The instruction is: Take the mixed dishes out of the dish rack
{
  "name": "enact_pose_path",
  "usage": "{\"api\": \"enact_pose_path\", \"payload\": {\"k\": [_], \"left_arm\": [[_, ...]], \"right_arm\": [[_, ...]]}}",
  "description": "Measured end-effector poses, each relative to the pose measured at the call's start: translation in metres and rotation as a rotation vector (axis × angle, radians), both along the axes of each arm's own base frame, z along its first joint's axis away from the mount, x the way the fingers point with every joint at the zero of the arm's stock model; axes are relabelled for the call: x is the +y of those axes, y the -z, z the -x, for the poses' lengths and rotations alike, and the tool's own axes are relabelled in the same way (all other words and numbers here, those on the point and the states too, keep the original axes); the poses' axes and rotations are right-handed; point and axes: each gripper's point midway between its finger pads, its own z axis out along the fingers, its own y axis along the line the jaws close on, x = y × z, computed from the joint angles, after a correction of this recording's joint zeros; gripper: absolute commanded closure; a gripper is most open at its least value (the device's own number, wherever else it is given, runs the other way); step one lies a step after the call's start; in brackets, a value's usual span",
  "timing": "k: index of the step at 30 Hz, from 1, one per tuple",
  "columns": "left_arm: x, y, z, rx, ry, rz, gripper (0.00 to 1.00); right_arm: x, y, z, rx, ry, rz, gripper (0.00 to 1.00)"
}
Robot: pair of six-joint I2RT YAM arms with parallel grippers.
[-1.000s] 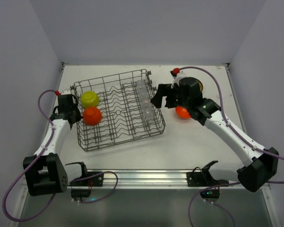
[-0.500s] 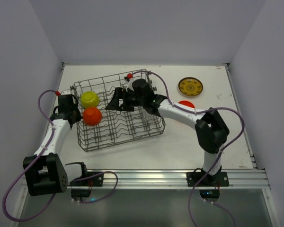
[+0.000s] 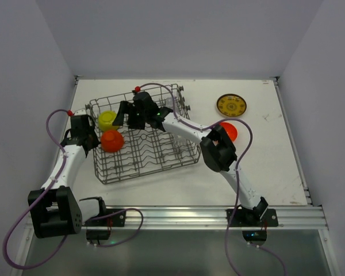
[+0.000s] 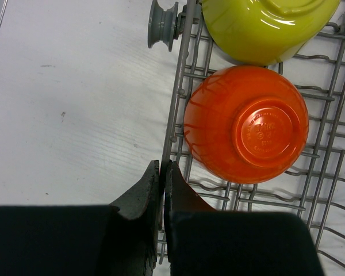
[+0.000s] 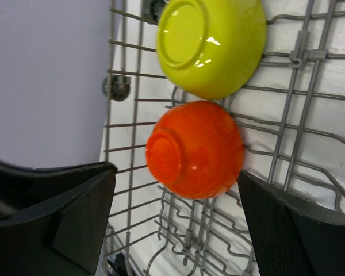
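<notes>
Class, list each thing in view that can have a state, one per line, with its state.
Grey wire dish rack: upright, bowls inside.
Lime-yellow bowl: upside down in the rack.
Racked orange bowl: upside down.
Loose orange bowl: outside the rack, on the white table, partly hidden.
Brown-gold patterned plate: flat on the table.
Left gripper: shut, at the rack's rim.
Right gripper: open, over the racked bowls.

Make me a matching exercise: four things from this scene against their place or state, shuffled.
1 lime bowl
2 plate
3 left gripper
4 right gripper

A open, over the rack
B on the table, right of the rack
C shut, at the rack's left rim
D in the rack

Pairs: 1-D, 2-B, 3-C, 4-A
</notes>
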Motion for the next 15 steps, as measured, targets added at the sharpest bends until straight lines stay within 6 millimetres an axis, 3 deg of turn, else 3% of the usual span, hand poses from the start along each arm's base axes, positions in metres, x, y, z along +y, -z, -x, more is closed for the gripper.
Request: {"api": "enact_pose_path", "payload": {"k": [7,15], "left_arm": [[0.000,0.000,0.000,0.000,-0.002,-0.002,1.00],[0.000,0.000,0.000,0.000,-0.002,-0.002,1.00]], "right_arm": [[0.008,0.039,-0.003,0.050,0.009,0.061,0.13],[0.020,0.058,0.008,0.093,-0.004,0.068,0.14]]}}
